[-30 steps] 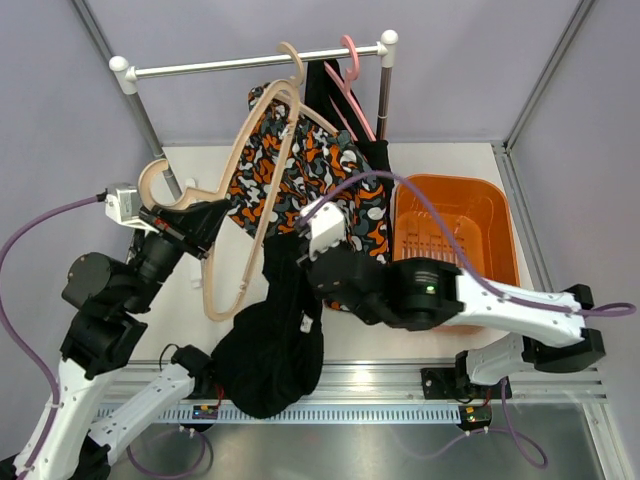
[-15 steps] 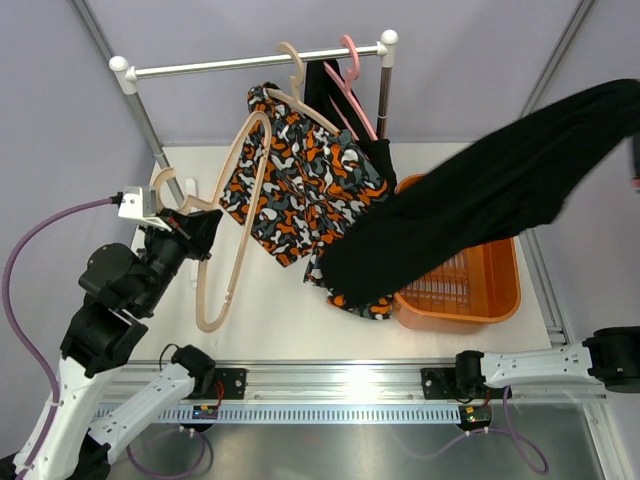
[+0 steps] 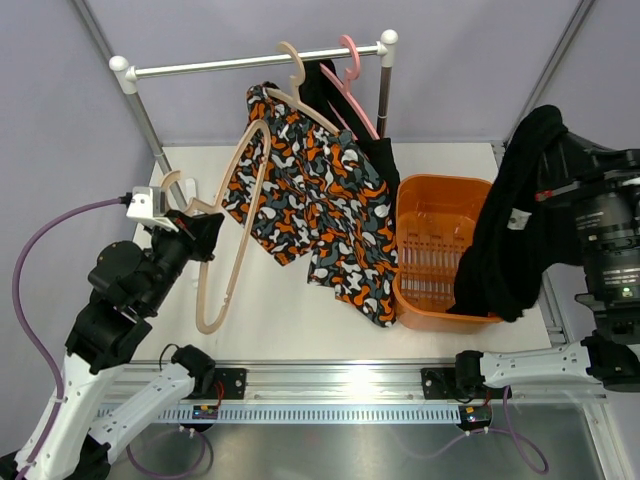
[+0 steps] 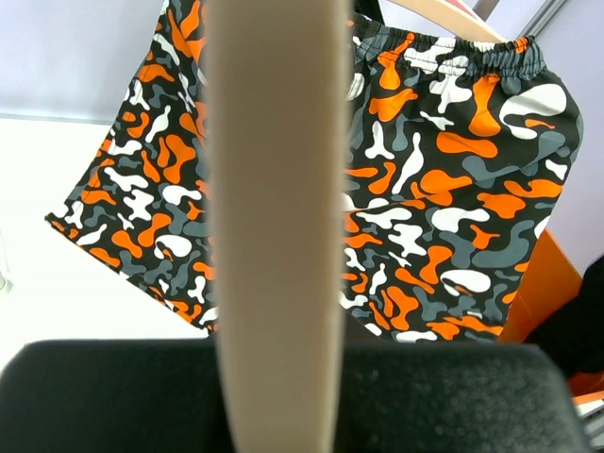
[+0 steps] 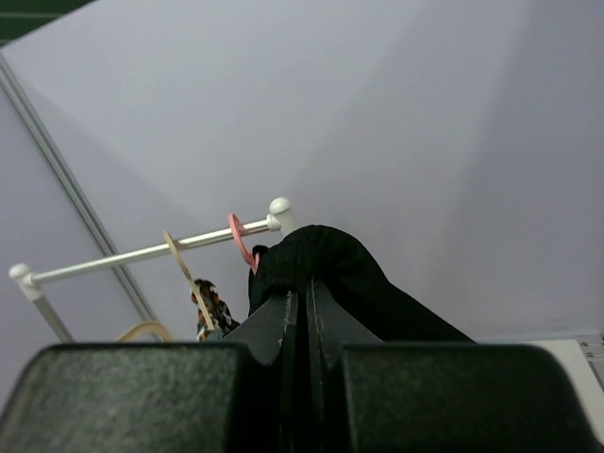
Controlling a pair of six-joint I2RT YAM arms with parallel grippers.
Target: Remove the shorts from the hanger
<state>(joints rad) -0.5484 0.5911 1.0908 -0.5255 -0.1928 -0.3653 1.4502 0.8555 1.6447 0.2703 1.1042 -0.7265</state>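
Note:
Black shorts (image 3: 505, 245) hang from my right gripper (image 3: 547, 145), which is shut on their top edge, high over the right side of the orange basket (image 3: 450, 182). In the right wrist view the cloth (image 5: 326, 250) bunches over the closed gripper (image 5: 303, 294). My left gripper (image 3: 192, 232) is shut on a bare beige hanger (image 3: 232, 215), seen close up as a beige bar (image 4: 274, 189) crossing the gripper (image 4: 276, 382). Patterned orange, white, grey and black shorts (image 3: 320, 200) hang on another beige hanger (image 3: 295, 95) on the rail (image 3: 250, 62). Another black pair (image 3: 378, 152) hangs behind them on a pink hanger (image 3: 350, 75).
The rail's posts stand at the back left (image 3: 150, 130) and back right (image 3: 385, 90). Grey enclosure walls close in the sides and back. The white tabletop (image 3: 270, 300) lies below the hanging clothes, left of the basket.
My right arm swung the black shorts from the table's middle up and out to the right, over the basket. The left gripper and its hanger shifted slightly.

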